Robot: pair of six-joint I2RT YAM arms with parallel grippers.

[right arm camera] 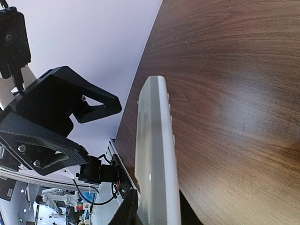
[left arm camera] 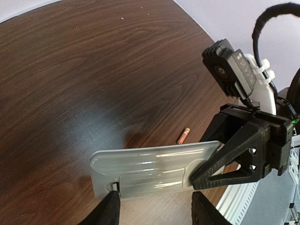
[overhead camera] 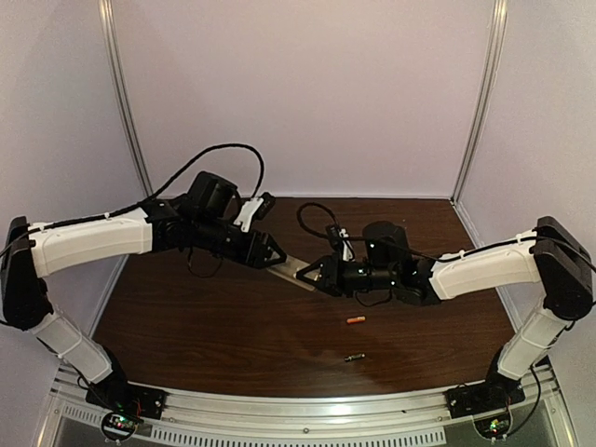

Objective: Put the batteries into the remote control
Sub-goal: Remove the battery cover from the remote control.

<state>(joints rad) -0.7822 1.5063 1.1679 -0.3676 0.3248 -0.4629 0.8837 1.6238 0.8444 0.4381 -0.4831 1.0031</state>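
Up over the middle of the surface [overhead camera: 214,335], the remote control [left arm camera: 154,168] is held off the wood, one end clenched in the right hand [overhead camera: 307,273], the left hand [overhead camera: 277,254] loosely parted just by the other end with nothing gripped, while the orange battery [overhead camera: 355,319] and the dark battery [overhead camera: 353,357] are seen lying apart, nearer the bases

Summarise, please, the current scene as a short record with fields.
remote control: held above the table, plain back facing the left wrist camera
right end effector: shut on one end of the remote control
left end effector: open, fingers near the other end, no grip visible
orange battery: lying on the table, not loaded
dark battery: on the table, nearer the arm bases
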